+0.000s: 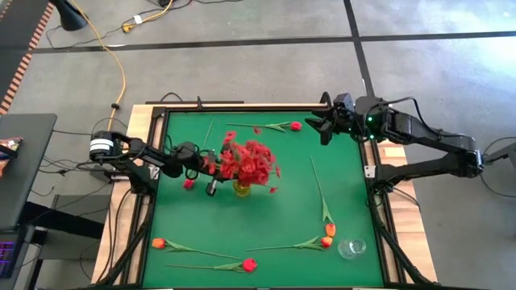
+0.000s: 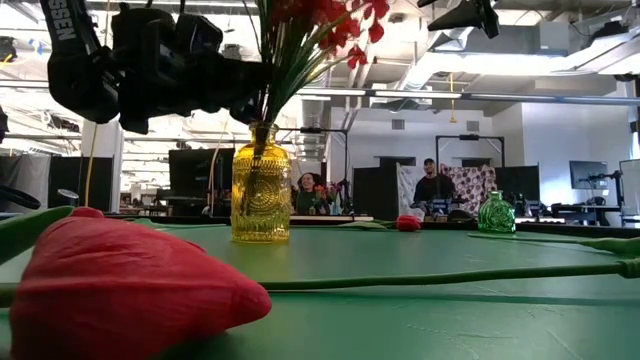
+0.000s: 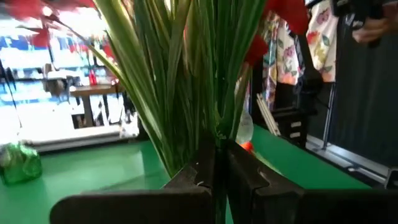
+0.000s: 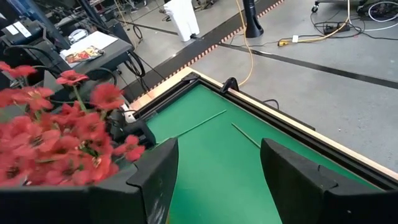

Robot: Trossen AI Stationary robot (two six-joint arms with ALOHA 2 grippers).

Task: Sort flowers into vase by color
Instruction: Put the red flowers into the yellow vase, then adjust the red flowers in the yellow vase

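Note:
A yellow glass vase [image 1: 242, 190] [image 2: 261, 185] stands mid-table and holds a bushy bunch of red flowers [image 1: 251, 161] on green stems [image 3: 186, 87]. My left gripper [image 1: 211, 166] [image 3: 217, 149] reaches in from the left, shut at the stems above the vase's neck. My right gripper [image 1: 321, 127] [image 4: 217, 162] hovers open over the far right corner, with nothing between its fingers. Loose flowers lie flat on the green table: a red-pink bud [image 1: 296, 126] at the far side, a red bud [image 1: 189, 184] beside the left arm, orange buds [image 1: 158, 242] [image 1: 328, 236] and a red one [image 1: 249, 264] near the front. My left gripper pinches a thin green stem [image 3: 218, 129] of the bunch between its two fingers, above the vase's neck. The fingers come nearly level from the table's left and lie across the stem. The stem stands upright among the others; which blossom it bears is hidden.
A small glass vase [image 1: 351, 248] [image 2: 495, 213] stands at the near right corner. A long stem [image 1: 320, 189] lies across the right half of the table. A raised dark frame [image 1: 266, 108] borders the table. A person [image 2: 436, 185] shows in the room behind.

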